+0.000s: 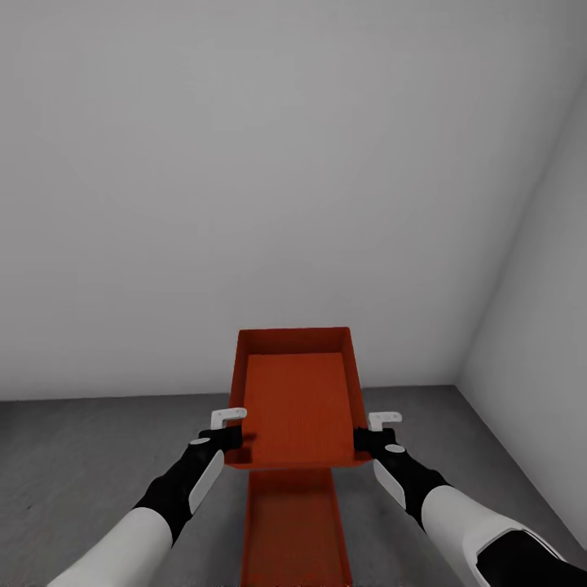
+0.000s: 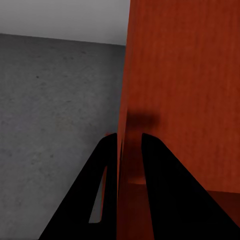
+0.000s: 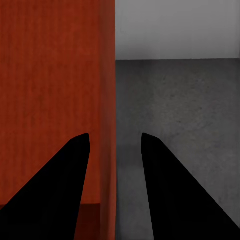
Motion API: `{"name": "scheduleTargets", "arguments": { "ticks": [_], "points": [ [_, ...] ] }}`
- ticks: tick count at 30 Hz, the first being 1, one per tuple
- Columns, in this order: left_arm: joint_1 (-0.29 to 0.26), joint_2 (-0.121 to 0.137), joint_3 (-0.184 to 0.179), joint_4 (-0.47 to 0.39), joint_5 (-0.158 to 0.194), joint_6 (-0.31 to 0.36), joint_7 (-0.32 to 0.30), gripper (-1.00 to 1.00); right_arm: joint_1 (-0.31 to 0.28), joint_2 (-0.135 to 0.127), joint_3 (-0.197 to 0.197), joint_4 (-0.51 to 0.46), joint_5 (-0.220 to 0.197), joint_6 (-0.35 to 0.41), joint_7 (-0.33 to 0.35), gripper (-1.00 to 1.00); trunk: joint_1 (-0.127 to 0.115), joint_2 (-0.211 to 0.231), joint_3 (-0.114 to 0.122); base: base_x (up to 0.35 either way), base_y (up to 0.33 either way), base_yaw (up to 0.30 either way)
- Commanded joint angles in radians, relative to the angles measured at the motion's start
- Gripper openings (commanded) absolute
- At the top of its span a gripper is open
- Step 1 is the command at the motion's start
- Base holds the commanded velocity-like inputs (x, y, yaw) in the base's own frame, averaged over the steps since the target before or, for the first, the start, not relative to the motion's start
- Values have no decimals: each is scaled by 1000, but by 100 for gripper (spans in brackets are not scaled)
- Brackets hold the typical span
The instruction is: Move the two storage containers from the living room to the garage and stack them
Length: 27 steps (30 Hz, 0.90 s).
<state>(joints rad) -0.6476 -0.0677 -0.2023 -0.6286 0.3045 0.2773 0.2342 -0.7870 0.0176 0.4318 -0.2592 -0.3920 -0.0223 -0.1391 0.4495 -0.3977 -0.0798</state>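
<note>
I have the upper container (image 1: 297, 399) clamped by both tools, left (image 1: 230, 430) and right (image 1: 371, 434), above the floored container (image 1: 293, 530); backing up to line it up, then lowering, remain.

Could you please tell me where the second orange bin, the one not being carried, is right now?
In the head view it sits on the grey floor at bottom centre: the lower bin, beneath and a little nearer than the carried bin, between both arms.

Glossy white forearm shells, black wrist sections with grey oval insets, white L-shaped brackets, tapered matte-black left gripper (image 1: 234, 438) and right gripper (image 1: 364, 440) fingers.
</note>
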Motion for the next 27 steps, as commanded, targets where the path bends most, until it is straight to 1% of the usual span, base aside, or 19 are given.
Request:
{"name": "scheduleTargets", "arguments": {
  "ticks": [1,27],
  "points": [
    [-1,2,14,-5,-21,-1,16,-100,-1,-5,-18,17,-12,-4,-2,-100,1,-3,-4,0,0,0],
    [-1,2,15,-2,-21,-1,16,-100,-1,-5,-17,17,-13,-5,-2,-100,1,-3,-46,0,0,0]
  ]
}}
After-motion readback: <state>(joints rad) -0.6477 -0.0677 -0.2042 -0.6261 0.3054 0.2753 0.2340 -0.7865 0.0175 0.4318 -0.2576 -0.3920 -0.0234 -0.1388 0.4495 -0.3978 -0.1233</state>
